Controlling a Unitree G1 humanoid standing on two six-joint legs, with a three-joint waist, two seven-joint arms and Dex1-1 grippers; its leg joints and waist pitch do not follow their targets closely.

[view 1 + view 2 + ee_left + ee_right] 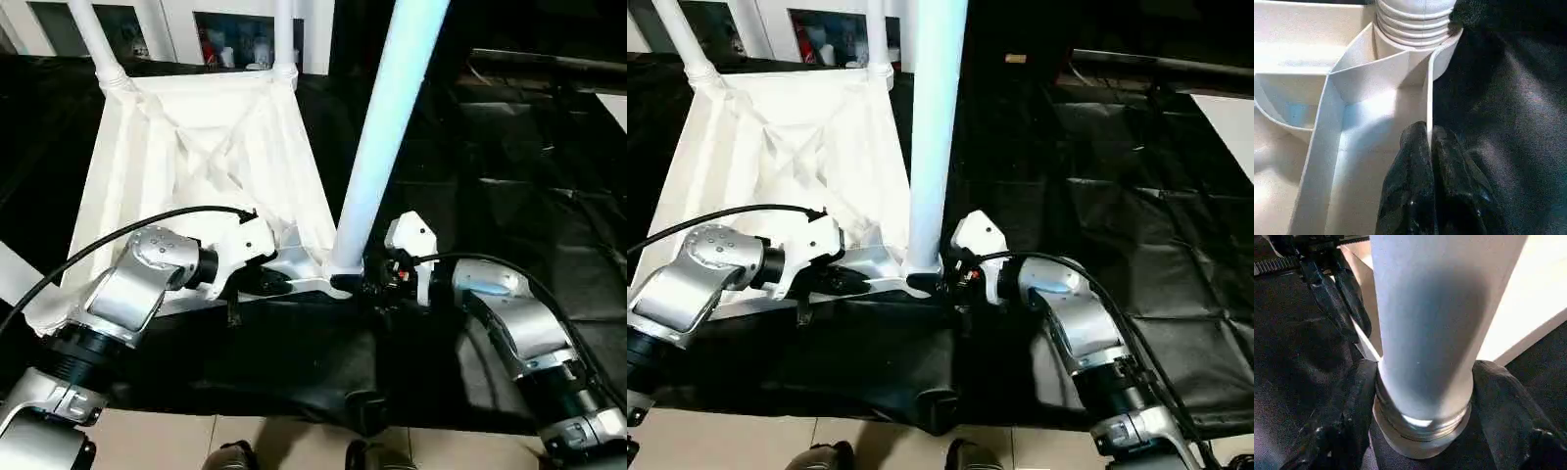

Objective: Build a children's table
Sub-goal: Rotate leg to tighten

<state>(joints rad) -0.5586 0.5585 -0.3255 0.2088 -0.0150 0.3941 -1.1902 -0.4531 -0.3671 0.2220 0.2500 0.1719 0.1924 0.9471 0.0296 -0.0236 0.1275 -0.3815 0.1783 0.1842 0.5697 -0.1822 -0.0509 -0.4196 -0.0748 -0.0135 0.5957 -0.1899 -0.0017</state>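
Pinching the ribbed white plastic table top's [186,147] thin near rim, left hand [1428,142]; right hand [1422,396] straddles smooth, stiff, light tapered white leg [377,147] base, grip undetermined.

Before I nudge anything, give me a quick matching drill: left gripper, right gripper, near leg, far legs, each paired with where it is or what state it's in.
Things:
1. left gripper
2. right gripper
3. near leg
4. far legs

States:
A. upright in the table top's far corner sockets
B. fingers on either side of the near leg's threaded base
C. standing in the near corner socket, threads showing
D. shut on the thin edge wall of the table top

Pairs: 1-D, 2-B, 3-C, 4-A
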